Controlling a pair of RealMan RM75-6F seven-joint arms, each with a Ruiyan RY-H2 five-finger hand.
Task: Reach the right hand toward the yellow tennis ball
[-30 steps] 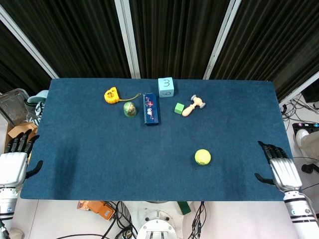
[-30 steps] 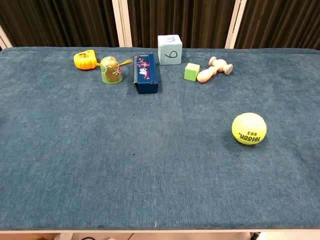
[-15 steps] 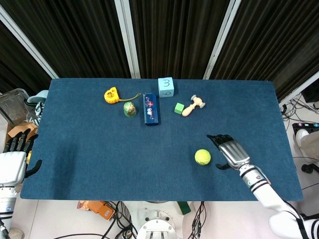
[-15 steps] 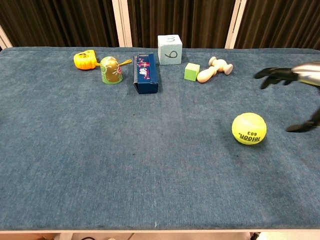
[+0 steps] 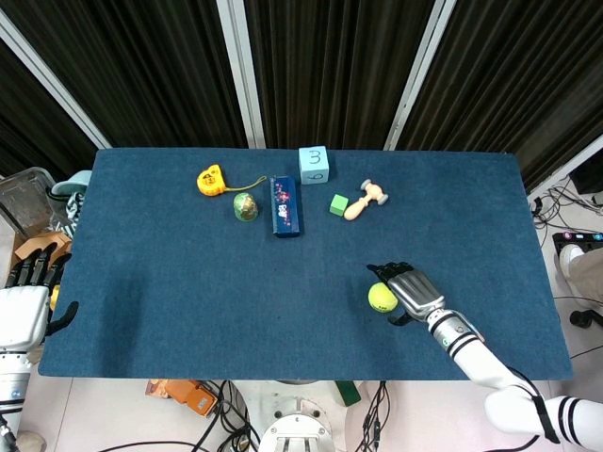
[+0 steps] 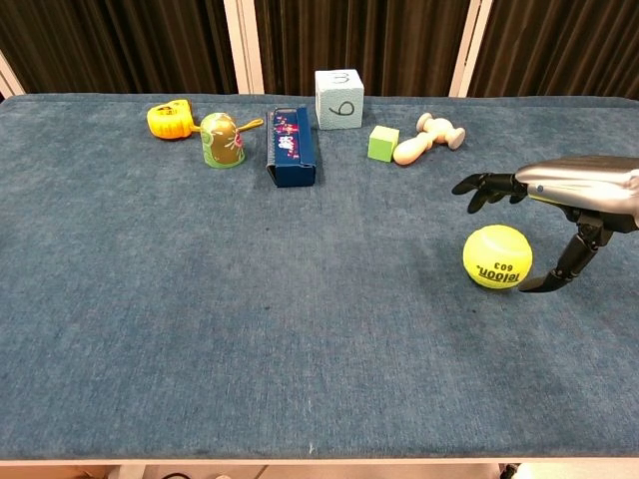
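The yellow tennis ball (image 5: 382,298) (image 6: 497,256) lies on the blue table at the front right. My right hand (image 5: 411,289) (image 6: 564,200) hovers just right of the ball, open, its fingers spread out above and past the ball's far side and the thumb hanging down by its right side. Whether the thumb touches the ball I cannot tell. My left hand (image 5: 26,299) rests open off the table's left edge, seen only in the head view.
Along the far side stand a yellow pumpkin toy (image 5: 210,179), a green dome toy (image 5: 245,206), a dark blue box (image 5: 285,206), a light blue cube marked 3 (image 5: 314,164), a small green cube (image 5: 338,203) and a wooden toy (image 5: 365,199).
My right hand has swept in from the table's right edge leftward and now hovers open right beside the ball. The ball and my left hand have stayed put.
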